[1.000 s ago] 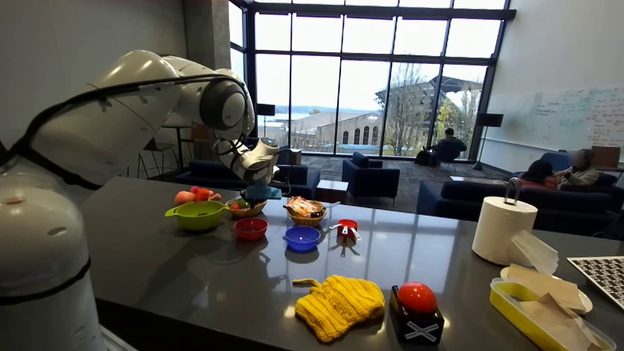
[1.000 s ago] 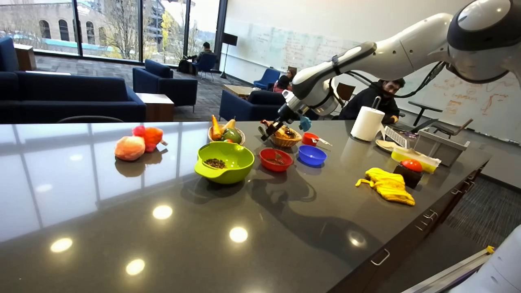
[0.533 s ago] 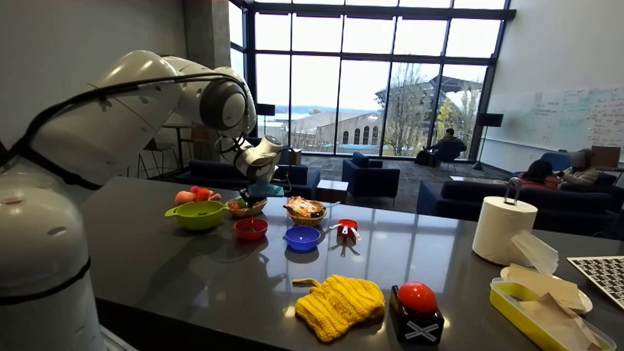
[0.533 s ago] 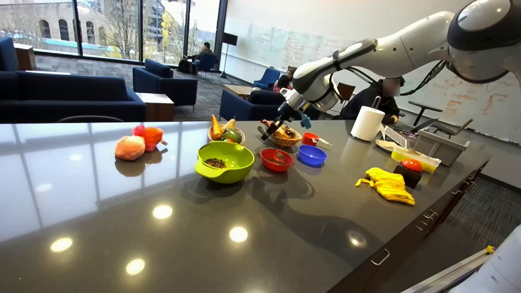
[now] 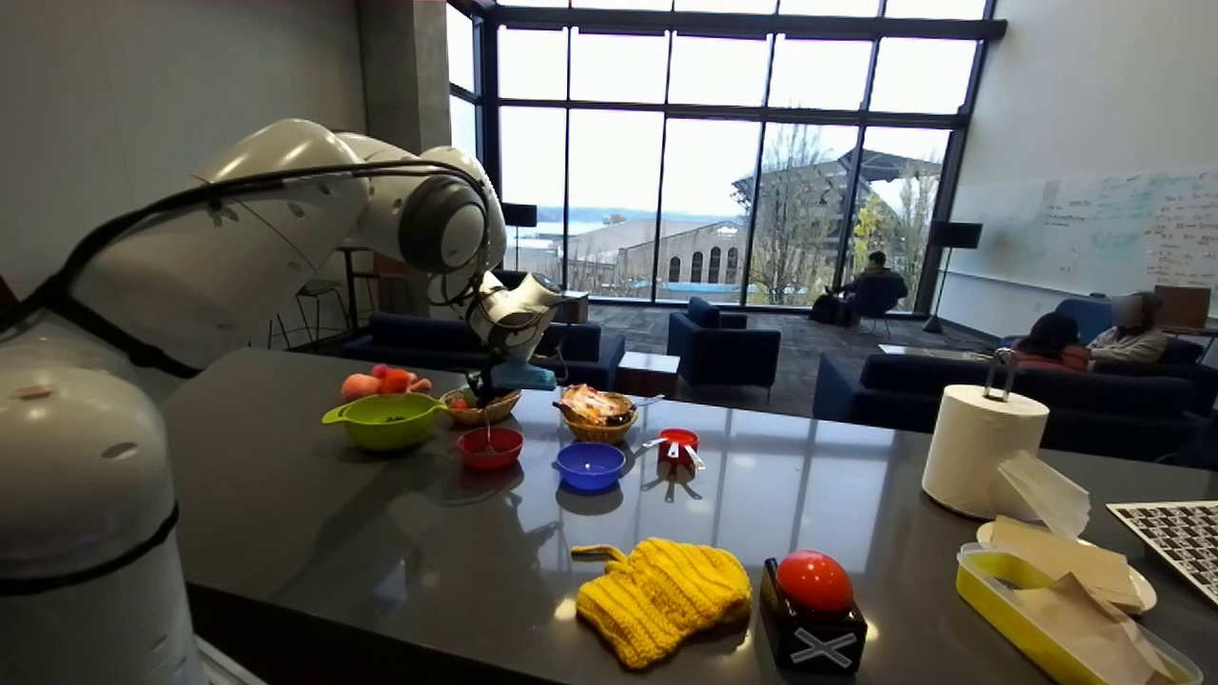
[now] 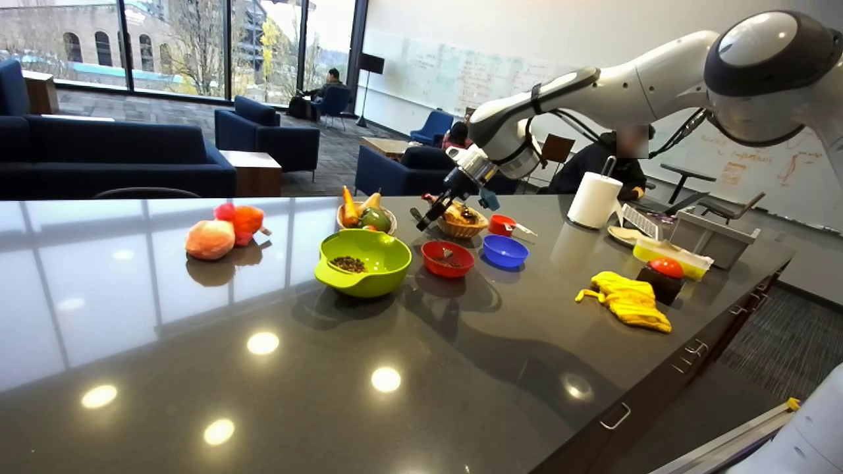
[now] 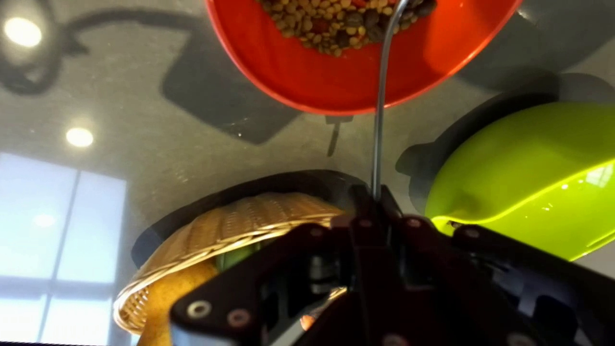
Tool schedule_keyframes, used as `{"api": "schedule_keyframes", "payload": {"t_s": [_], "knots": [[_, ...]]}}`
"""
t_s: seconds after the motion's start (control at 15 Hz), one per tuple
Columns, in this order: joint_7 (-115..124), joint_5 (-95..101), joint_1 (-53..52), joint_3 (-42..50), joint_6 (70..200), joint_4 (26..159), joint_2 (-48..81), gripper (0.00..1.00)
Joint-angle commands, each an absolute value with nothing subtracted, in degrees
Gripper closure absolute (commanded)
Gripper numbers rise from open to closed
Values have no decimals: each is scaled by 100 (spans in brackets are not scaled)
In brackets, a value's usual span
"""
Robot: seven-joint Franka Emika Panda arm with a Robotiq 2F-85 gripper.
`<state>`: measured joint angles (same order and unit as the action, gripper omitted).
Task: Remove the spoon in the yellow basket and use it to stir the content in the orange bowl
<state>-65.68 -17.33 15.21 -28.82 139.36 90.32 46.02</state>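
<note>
My gripper (image 7: 376, 194) is shut on the thin bent metal handle of the spoon (image 7: 382, 96). That handle reaches down into the orange bowl (image 7: 288, 81), which looks red-orange and holds lentils and dark beans. In an exterior view the spoon's head (image 6: 447, 253) shows inside this bowl, though small. The gripper (image 5: 487, 390) hangs above and behind the bowl, fingers pointing down at a slant. Two yellowish wicker baskets are near: a fruit basket (image 7: 250, 216) just below the gripper and a bread basket (image 5: 598, 431). Which is the yellow basket I cannot tell.
A lime-green bowl (image 7: 519, 168) with dark bits stands close on one side, and a blue bowl (image 6: 506, 253) on the other. Beyond are a red measuring cup (image 5: 679, 447), a yellow knitted mitt (image 5: 663, 599), a red-button box (image 5: 815, 609) and plush toys (image 6: 209, 239).
The arm's elbow has come down a little and the gripper has shifted slightly. The spoon's head has moved within the bowl, and its handle now shows more clearly between gripper and bowl.
</note>
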Motion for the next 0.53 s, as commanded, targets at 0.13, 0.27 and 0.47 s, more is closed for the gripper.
{"api": "schedule_keyframes", "payload": {"t_s": [0.13,0.27,0.47], "knots": [[-7078,-1986,1263,-2672,13329,8246,5044,99],[-7175,-1977,1191,-2615,13132,8018,5148,99],[-7291,-1965,1093,-2520,12870,7712,5269,99]]}}
